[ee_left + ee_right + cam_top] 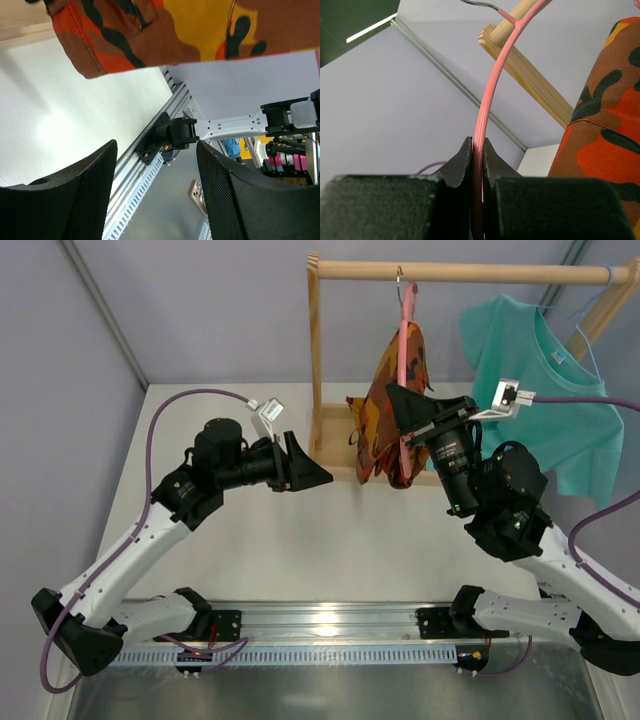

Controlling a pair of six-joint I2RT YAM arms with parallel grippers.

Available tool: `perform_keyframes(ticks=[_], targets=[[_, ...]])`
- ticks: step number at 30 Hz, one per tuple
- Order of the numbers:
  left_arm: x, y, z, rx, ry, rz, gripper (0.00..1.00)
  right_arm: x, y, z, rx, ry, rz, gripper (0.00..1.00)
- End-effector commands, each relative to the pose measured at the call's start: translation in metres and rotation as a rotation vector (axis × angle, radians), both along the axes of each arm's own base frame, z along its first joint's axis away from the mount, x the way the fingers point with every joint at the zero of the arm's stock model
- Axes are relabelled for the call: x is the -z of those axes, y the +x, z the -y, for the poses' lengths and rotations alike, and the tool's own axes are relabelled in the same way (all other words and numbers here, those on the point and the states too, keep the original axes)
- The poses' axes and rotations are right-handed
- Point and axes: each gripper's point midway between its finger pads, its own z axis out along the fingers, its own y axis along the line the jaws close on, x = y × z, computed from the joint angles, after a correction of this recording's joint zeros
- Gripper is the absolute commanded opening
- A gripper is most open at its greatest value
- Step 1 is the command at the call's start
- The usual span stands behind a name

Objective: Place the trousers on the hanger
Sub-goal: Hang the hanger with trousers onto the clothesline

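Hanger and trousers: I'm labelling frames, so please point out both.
hanger (pixel 482 100), right wrist view, on its curved pink arm.
trousers (pixel 380 410), top external view, on the orange cloth left of the hanger.

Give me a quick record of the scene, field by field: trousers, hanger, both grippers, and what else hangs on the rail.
hanger: hooked on the wooden rail
trousers: hanging on the hanger
right gripper: jaws shut on the hanger's thin arm
left gripper: jaws open, empty, left of the trousers
also on rail: teal T-shirt
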Motion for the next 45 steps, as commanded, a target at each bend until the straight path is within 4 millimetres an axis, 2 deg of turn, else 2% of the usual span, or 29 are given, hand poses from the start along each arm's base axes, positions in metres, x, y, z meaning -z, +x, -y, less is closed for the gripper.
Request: perform_keyframes(ticks=[1,2,4,6,8,9,15,16,18,21,22,23,24,25,26,27,29,31,32,33,34,35,36,37,39,40,42,43,45], targets=[[-0.005,0.004,0.004,0.013,-0.011,0.047,0.65,-0.096,-0.028,0.033,-0.098,0.298,0.217,0.04],[-0.004,0.004,0.004,0.016,-0.011,0.046,0.65,-0.1,-0.02,0.041,-0.072,0.313,0.232,0.04],[-0.005,0.002,0.005,0.025,-0.015,0.047,0.65,-0.105,-0.01,0.035,-0.106,0.318,0.231,0.04],[-0.008,0.003,0.004,0.02,-0.016,0.06,0.65,-0.108,0.001,0.04,-0.117,0.366,0.224,0.04],[-0.01,0.004,0.004,0.017,-0.017,0.069,0.65,-0.107,0.011,0.035,-0.153,0.386,0.212,0.04],[-0.012,0.004,0.003,0.015,-0.019,0.074,0.65,-0.107,0.019,0.04,-0.13,0.385,0.222,0.04],[-0.003,0.011,0.008,0.014,-0.017,0.062,0.65,-0.096,0.041,0.043,-0.168,0.427,0.204,0.04],[0.001,0.013,0.01,0.018,-0.009,0.055,0.65,-0.094,0.049,0.048,-0.152,0.427,0.203,0.04],[0.005,0.014,0.012,0.021,0.001,0.052,0.66,-0.089,0.058,0.045,-0.175,0.423,0.193,0.04],[0.011,0.018,0.012,0.021,0.022,0.058,0.65,-0.079,0.065,0.046,-0.193,0.428,0.174,0.04],[0.011,0.019,0.012,0.017,0.031,0.068,0.65,-0.07,0.07,0.045,-0.196,0.426,0.15,0.04],[0.013,0.022,0.011,0.006,0.04,0.072,0.65,-0.066,0.068,0.046,-0.2,0.423,0.144,0.04],[0.015,0.023,0.011,0.0,0.047,0.072,0.66,-0.053,0.072,0.044,-0.197,0.411,0.115,0.05],[0.017,0.025,0.009,-0.01,0.06,0.079,0.66,-0.041,0.075,0.043,-0.186,0.395,0.075,0.11],[0.018,0.03,0.008,-0.029,0.072,0.085,0.66,-0.032,0.075,0.043,-0.172,0.375,0.049,0.26],[0.018,0.032,0.006,-0.042,0.082,0.089,0.67,-0.03,0.067,0.048,-0.159,0.362,0.04,0.34],[0.02,0.035,0.003,-0.059,0.105,0.101,0.68,0.002,0.072,0.05,-0.112,0.296,-0.057,0.49],[0.017,0.041,-0.002,-0.093,0.12,0.12,0.7,0.016,0.06,0.058,-0.077,0.254,-0.097,0.64],[0.018,0.042,-0.004,-0.105,0.138,0.125,0.7,0.042,0.06,0.06,-0.044,0.179,-0.181,0.78],[0.015,0.045,-0.007,-0.124,0.143,0.135,0.73,0.056,0.057,0.063,-0.023,0.133,-0.227,0.84],[0.011,0.048,-0.011,-0.15,0.152,0.15,0.74,0.081,0.049,0.07,0.015,0.066,-0.32,0.92],[0.013,0.048,-0.014,-0.159,0.171,0.146,0.78,0.096,0.046,0.075,0.04,0.012,-0.368,0.99],[0.008,0.049,-0.017,-0.17,0.178,0.166,0.93,0.11,0.042,0.081,0.072,-0.079,-0.396,1.0],[0.009,0.053,-0.023,-0.201,0.197,0.173,1.0,0.137,0.033,0.089,0.097,-0.158,-0.48,1.0],[0.01,0.052,-0.031,-0.222,0.228,0.182,1.0,0.164,0.026,0.106,0.162,-0.289,-0.53,1.0],[0.01,0.052,-0.034,-0.231,0.237,0.186,1.0,0.183,0.017,0.115,0.188,-0.349,-0.596,1.0],[0.011,0.053,-0.045,-0.277,0.266,0.195,1.0,0.191,0.003,0.129,0.224,-0.394,-0.604,1.0],[0.011,0.052,-0.049,-0.288,0.273,0.203,1.0,0.203,-0.005,0.135,0.232,-0.439,-0.635,1.0],[0.009,0.049,-0.058,-0.324,0.273,0.22,1.0,0.208,-0.018,0.143,0.243,-0.449,-0.629,1.0]])
